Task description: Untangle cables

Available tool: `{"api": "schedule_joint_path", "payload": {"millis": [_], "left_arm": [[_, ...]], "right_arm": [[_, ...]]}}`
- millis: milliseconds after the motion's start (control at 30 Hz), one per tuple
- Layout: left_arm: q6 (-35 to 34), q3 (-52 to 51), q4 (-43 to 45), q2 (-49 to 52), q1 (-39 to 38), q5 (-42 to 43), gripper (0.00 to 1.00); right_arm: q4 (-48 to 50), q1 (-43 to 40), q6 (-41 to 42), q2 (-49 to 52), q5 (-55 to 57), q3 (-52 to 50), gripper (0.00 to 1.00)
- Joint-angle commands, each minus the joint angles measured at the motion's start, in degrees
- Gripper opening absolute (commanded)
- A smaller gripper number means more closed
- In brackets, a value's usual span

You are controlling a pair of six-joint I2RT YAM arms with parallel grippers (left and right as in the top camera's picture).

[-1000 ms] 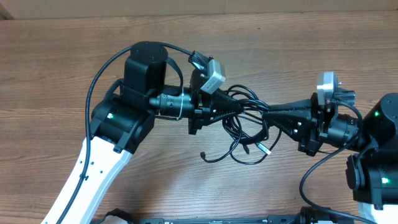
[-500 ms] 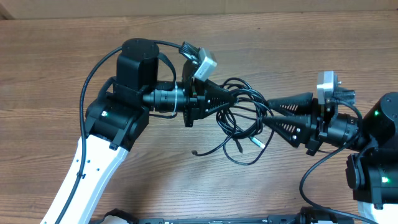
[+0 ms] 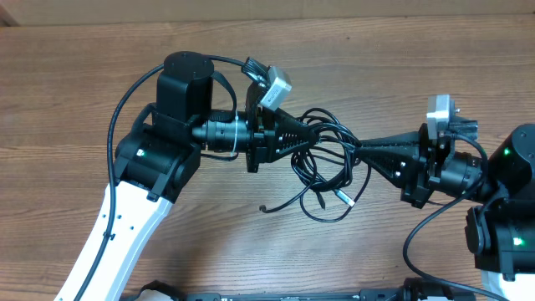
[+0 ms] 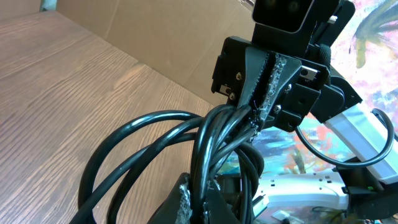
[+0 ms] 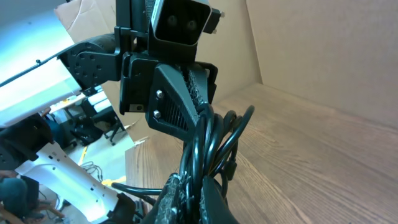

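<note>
In the overhead view, the cables [image 3: 330, 163] are seen as one knotted bundle over the middle of the table [image 3: 75, 75], strung between the two grippers. The left gripper [image 3: 316, 135] is closed on the bundle's left side and the right gripper [image 3: 362, 150] on its right side. Slack loops sag toward the near edge, where a silver-tipped plug [image 3: 344, 196] lies loose. The cords are judged light, limp and slightly springy, with smooth jackets that may slide between the pads. A hold on a single strand close to the knot, or just behind a plug, is judged better than a pinch on several. Which strand passes over which cannot be made out from above.

In the left wrist view, several glossy strands are seen pinched together between the camera's own fingers [image 4: 179, 198], which are cut off by the lower edge. The opposite jaws are clamped on the same strands farther off. The knot itself is hidden behind the loops.

In the right wrist view, the strands are gripped between the near fingers [image 5: 175, 196]. How many cords are held cannot be counted, and no plug ends are visible.
</note>
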Motion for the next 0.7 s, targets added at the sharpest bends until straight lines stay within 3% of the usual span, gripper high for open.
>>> {"api": "schedule_joint_path", "payload": {"millis": [0,200,433,667], "left_arm": [[-1.7,1.4,0.3,-0.7,0.2,1.1,0.04],[-3.4,1.4,0.4,-0.7,0.3,-1.6,0.04],[-16.5,1.4,0.6,-0.7,4.5,-7.6,0.04],[-22.4,1.4,0.7,-0.7,7.5,-7.3,0.04]], "right_arm": [[0.2,0.0,-0.3,-0.2,-1.0,0.4,0.04],[0.1,0.0,-0.3,-0.2,-1.0,0.4,0.04],[-1.2,0.0,-0.3,-0.1,-1.0,0.4,0.04],[-1.7,0.0,-0.3,-0.1,-1.0,0.4,0.04]]}}
